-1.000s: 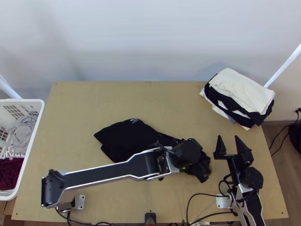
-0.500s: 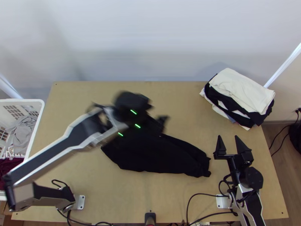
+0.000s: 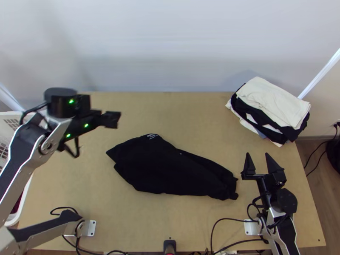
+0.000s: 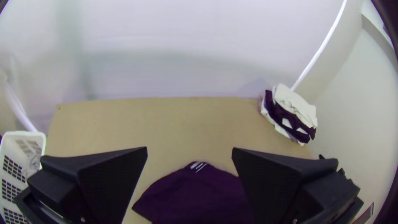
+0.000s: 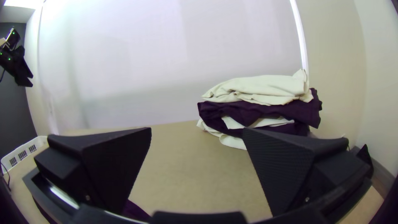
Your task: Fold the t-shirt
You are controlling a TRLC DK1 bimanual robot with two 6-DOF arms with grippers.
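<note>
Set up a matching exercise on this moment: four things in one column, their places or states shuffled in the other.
1. Black cloth t-shirt
2. Stack of folded cream and dark garments
3. White plastic basket
4. Right gripper

A. Beside the light wooden table's left edge
B. Jaws apart
C. Middle of the table
D. Far right corner

Pairs: 1-C; 2-D; 3-A; 4-B

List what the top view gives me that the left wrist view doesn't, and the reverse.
Top view: the dark t-shirt along its full length, plus a white mounting bracket at the left arm's base.
Left wrist view: the left gripper's textured inner finger faces, set wide apart.
Both: the shirt's end with the white print, the clothes stack and the white basket.
</note>
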